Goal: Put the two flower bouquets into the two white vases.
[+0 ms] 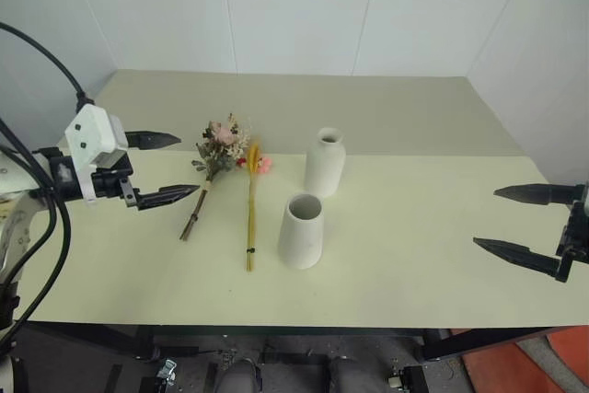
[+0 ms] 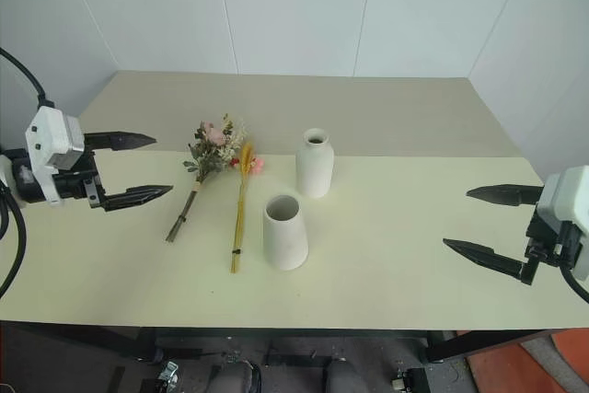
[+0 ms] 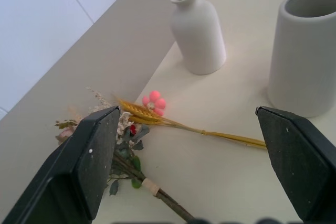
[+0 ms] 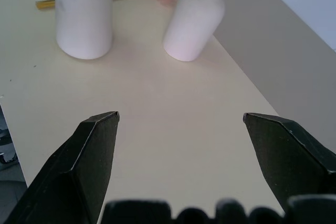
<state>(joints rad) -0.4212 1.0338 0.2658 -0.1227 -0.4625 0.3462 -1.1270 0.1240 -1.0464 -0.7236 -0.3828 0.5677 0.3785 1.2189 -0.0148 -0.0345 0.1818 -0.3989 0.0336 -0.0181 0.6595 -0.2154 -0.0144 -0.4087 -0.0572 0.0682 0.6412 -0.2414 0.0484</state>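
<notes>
We see the rose bouquet [image 1: 213, 167] and the slim orange-stalked bouquet [image 1: 250, 209] lying side by side on the table, just left of the upright, empty bottle-shaped vase [image 1: 325, 163] and cone-shaped vase [image 1: 302, 230].

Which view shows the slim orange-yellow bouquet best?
The left eye view: the slim bouquet lies whole on the table. The right eye view shows it equally; the left wrist view cuts its stalk ends, and the right wrist view catches part.

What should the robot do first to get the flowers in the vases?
Probably move the open left hand toward the rose bouquet and close on its stems. Both bouquets lie flat on the table, nearest that hand, and both white vases stand empty.
</notes>
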